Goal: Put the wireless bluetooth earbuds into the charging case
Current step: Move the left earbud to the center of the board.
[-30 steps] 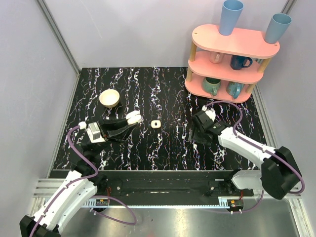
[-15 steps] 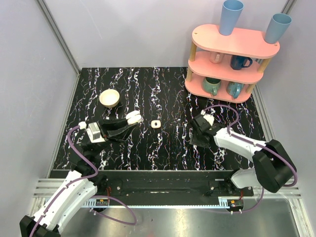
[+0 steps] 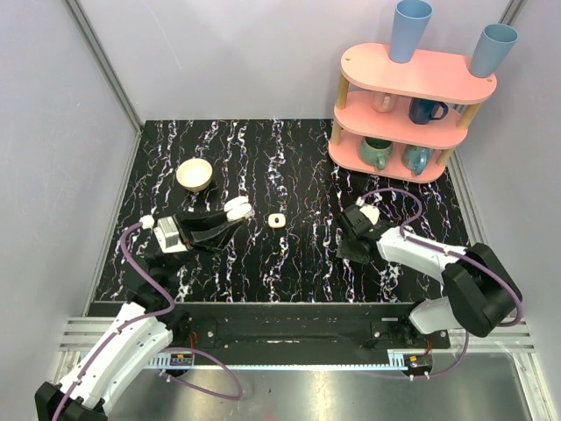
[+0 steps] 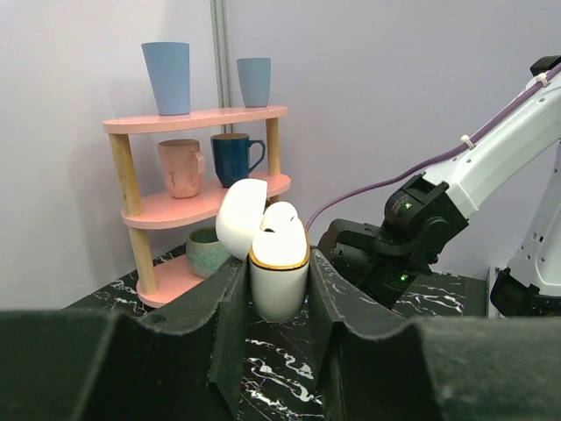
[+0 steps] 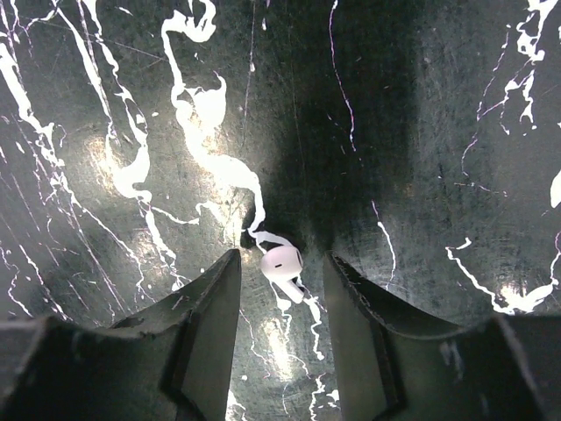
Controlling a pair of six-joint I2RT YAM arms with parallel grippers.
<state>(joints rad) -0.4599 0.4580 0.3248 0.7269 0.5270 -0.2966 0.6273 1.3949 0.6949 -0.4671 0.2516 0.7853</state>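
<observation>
My left gripper (image 3: pixel 233 213) is shut on the white charging case (image 4: pixel 279 279), held upright above the table with its lid (image 4: pixel 240 217) hinged open. A white rounded piece (image 4: pixel 282 217) sticks up from the case's gold-rimmed mouth. In the left wrist view the gripper (image 4: pixel 277 263) clamps the case's body. My right gripper (image 3: pixel 348 245) points down at the table, open. In the right wrist view one tiny white earbud (image 5: pixel 282 262) lies on the marble between the open fingers of the right gripper (image 5: pixel 280 274), touching neither. The top view hides this earbud.
A small white rounded-square piece with a dark centre (image 3: pixel 277 219) lies mid-table. A cream bowl (image 3: pixel 195 174) sits back left. A pink shelf (image 3: pixel 410 105) with mugs and blue cups stands back right. The table (image 3: pixel 289 263) is black marble.
My right gripper has shifted a little left and toward the near edge, over the earbud. The left gripper and case have not moved.
</observation>
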